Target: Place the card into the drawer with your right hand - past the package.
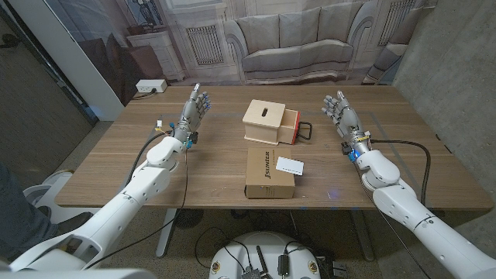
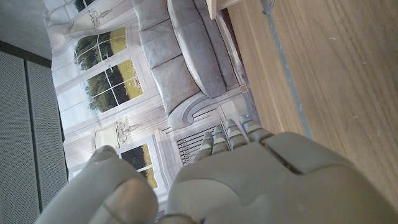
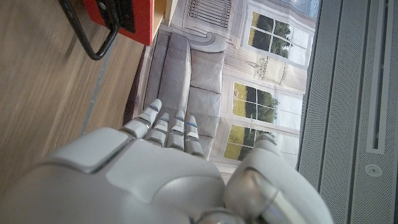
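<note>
A white card (image 1: pixel 291 165) lies on top of a brown cardboard package (image 1: pixel 267 174) near the table's front middle. Behind it stands a small wooden box (image 1: pixel 264 121) whose red drawer (image 1: pixel 290 128) is pulled out toward my right, with a black wire handle (image 1: pixel 306 131). That drawer (image 3: pixel 121 15) and its handle (image 3: pixel 90 40) also appear in the right wrist view. My right hand (image 1: pixel 342 111) is held up to the right of the drawer, fingers apart, holding nothing. My left hand (image 1: pixel 195 108) is raised left of the box, fingers apart and empty.
The wooden table (image 1: pixel 232 194) has bare surface on both sides of the package. A white power strip (image 1: pixel 150 87) sits on the table at the back left. A backdrop printed with a sofa hangs behind the table.
</note>
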Robot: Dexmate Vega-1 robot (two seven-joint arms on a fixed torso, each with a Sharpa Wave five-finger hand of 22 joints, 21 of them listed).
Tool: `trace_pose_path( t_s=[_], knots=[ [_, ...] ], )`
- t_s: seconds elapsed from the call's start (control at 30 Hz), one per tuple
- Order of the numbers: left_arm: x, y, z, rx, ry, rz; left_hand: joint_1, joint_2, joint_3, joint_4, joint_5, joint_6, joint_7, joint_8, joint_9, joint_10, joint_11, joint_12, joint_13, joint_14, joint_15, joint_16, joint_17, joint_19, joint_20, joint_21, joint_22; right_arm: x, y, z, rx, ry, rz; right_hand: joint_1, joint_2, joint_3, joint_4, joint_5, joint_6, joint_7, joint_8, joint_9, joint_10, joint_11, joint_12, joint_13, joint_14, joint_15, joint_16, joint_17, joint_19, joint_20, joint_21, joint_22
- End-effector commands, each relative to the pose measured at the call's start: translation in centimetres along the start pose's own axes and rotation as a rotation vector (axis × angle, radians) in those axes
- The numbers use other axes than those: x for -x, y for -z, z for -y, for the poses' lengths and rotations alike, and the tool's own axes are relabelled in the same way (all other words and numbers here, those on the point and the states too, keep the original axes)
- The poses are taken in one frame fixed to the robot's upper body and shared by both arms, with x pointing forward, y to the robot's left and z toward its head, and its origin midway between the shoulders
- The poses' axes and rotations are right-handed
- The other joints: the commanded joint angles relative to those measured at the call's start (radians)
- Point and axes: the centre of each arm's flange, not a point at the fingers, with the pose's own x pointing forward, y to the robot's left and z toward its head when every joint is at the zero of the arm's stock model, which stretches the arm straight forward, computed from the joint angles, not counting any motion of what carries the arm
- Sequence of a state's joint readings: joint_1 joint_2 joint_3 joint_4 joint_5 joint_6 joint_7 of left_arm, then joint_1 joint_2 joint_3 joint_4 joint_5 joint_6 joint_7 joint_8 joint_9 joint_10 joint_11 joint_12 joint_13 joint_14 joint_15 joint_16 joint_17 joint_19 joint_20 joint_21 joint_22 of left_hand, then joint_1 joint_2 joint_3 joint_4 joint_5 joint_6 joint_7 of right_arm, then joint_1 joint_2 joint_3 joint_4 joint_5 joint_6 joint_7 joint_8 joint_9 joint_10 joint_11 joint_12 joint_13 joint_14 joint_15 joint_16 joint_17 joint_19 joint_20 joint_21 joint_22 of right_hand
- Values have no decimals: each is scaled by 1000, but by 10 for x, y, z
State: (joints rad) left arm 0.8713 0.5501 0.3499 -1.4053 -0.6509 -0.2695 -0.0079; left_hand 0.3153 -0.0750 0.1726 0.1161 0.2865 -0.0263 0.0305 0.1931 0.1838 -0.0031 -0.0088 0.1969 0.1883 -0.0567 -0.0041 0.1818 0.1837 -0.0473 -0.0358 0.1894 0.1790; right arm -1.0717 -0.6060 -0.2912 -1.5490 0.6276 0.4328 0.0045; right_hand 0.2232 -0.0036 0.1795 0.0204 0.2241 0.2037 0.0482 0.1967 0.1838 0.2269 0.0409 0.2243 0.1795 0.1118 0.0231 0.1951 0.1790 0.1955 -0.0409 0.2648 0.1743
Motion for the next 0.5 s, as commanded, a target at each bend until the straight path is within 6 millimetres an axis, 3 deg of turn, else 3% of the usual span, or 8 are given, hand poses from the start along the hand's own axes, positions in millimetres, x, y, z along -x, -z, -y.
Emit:
trace_pose_path(
  t_s=[0.03, 0.5],
  knots=[
    [0, 1, 2, 14, 4, 1, 11, 2, 1, -8, 9, 2, 4, 6, 4, -1, -1, 8, 3, -2, 1, 8, 2, -10, -24, 8, 2, 16, -4, 0, 9, 3, 8, 8, 2, 5, -4, 1, 10, 1, 7, 6, 10, 4, 4, 4, 9, 1, 1, 2, 8, -4, -1, 6],
    [-4, 8, 3, 45, 17, 7, 17, 6, 1, -10, 9, 3, 3, 7, 4, 3, -1, 10, 3, 1, 2, 9, 2, -9, -23, 9, 1, 30, -6, -5, 1, 2, 19, 10, 4, 5, -6, 0, 14, -1, 7, 6, 12, 1, 3, 4, 11, 1, -1, 3, 9, -3, -4, 6]
  ],
)
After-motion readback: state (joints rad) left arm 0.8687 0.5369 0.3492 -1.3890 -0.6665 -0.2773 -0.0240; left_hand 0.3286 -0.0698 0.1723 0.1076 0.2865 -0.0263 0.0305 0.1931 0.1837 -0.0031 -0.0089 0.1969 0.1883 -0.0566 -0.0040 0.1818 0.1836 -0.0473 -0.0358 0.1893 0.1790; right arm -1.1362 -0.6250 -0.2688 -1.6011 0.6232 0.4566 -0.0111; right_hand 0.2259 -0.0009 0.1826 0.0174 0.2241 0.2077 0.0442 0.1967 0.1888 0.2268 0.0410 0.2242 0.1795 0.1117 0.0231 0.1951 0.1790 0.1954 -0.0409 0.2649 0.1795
